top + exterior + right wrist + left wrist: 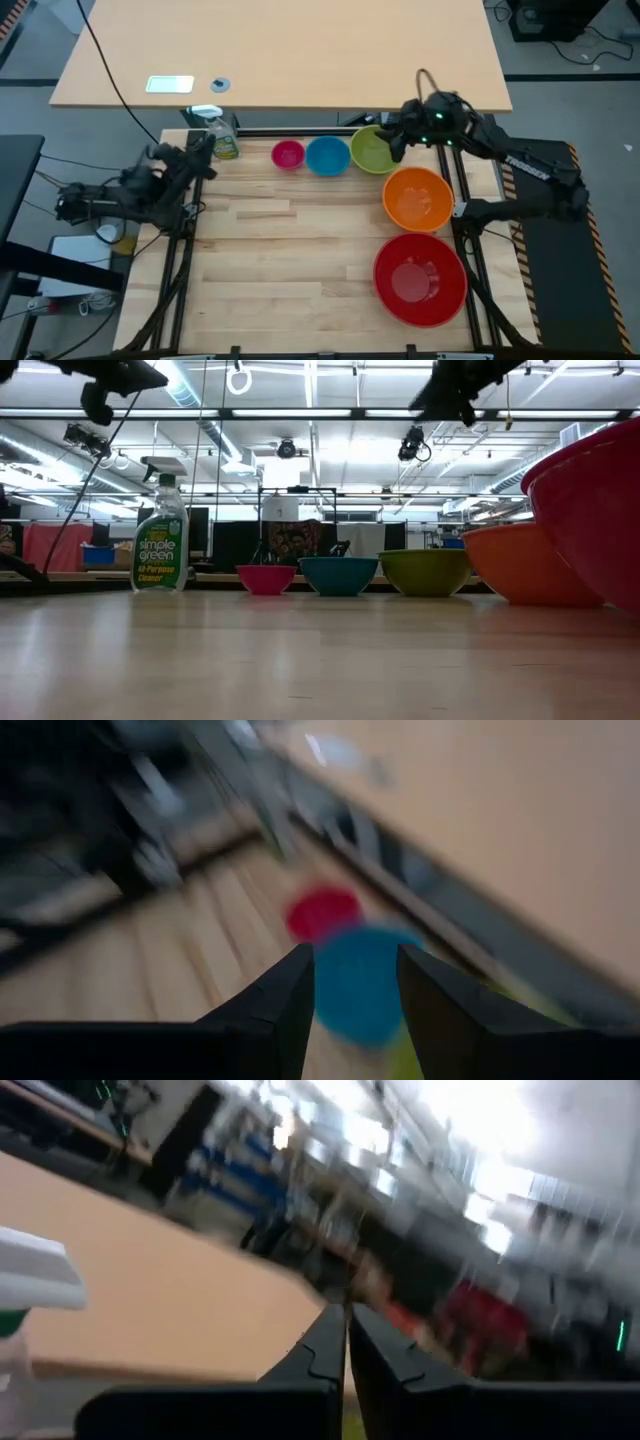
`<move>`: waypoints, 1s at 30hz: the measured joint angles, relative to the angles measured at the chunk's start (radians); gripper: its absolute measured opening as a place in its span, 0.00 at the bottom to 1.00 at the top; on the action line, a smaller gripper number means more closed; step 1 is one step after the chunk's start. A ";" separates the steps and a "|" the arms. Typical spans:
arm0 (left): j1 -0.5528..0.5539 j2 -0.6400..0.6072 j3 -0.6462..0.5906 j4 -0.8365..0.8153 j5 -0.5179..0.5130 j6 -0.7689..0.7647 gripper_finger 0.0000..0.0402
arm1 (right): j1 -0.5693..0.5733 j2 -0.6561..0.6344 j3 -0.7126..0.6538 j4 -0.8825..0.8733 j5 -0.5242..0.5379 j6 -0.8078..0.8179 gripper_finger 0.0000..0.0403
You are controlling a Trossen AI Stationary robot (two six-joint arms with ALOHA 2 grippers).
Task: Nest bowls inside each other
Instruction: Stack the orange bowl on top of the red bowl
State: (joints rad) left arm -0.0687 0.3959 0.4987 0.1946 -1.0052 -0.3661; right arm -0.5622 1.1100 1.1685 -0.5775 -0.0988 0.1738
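Note:
Five bowls rest on their bases on the wooden table. Pink (288, 154), blue (327, 156) and lime green (372, 152) stand in a row along the far edge. Orange (418, 199) and large red (420, 279) stand nearer, on the right. My right gripper (396, 143) hangs open above the green bowl's right rim. Its wrist view shows the blue bowl (355, 985) and pink bowl (322, 913) beyond the fingers. My left gripper (207, 148) is shut (347, 1342) and raised at the table's far left, beside the spray bottle.
A green spray bottle (222, 135) stands at the far left corner, close to my left gripper. A tan desk (280, 50) lies beyond the far edge. Bare wood (280, 250) spreads over the table's middle and near left.

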 joint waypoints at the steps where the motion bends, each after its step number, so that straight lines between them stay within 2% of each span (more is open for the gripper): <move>1: 0.009 0.023 0.047 -0.124 0.032 -0.040 0.06 | -0.004 0.028 0.039 -0.103 0.008 0.002 0.38; 5: 0.055 0.142 0.224 -0.512 0.151 -0.159 0.06 | -0.017 0.141 0.167 -0.467 0.083 0.007 0.38; 9: 0.130 0.273 0.339 -0.669 0.250 -0.173 0.06 | -0.061 0.220 0.197 -0.688 0.109 -0.107 0.38; 13: 0.215 0.380 0.400 -0.686 0.401 -0.174 0.09 | -0.122 0.250 0.152 -0.746 0.098 -0.229 0.40; 17: 0.264 0.443 0.414 -0.689 0.552 -0.187 0.20 | -0.198 0.252 0.119 -0.742 0.073 -0.303 0.48; 20: 0.280 0.478 0.414 -0.693 0.604 -0.214 0.32 | -0.254 0.252 0.091 -0.751 0.070 -0.326 0.58; 25: 0.311 0.533 0.414 -0.695 0.609 -0.230 0.50 | -0.315 0.292 0.043 -0.774 0.069 -0.335 0.73; 30: 0.391 0.601 0.414 -0.699 0.705 -0.211 0.58 | -0.331 0.356 -0.021 -0.739 0.085 -0.335 0.75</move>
State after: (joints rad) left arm 0.3220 0.9971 0.9123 -0.5047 -0.3004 -0.5768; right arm -0.8936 1.4664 1.1473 -1.3164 -0.0139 -0.1617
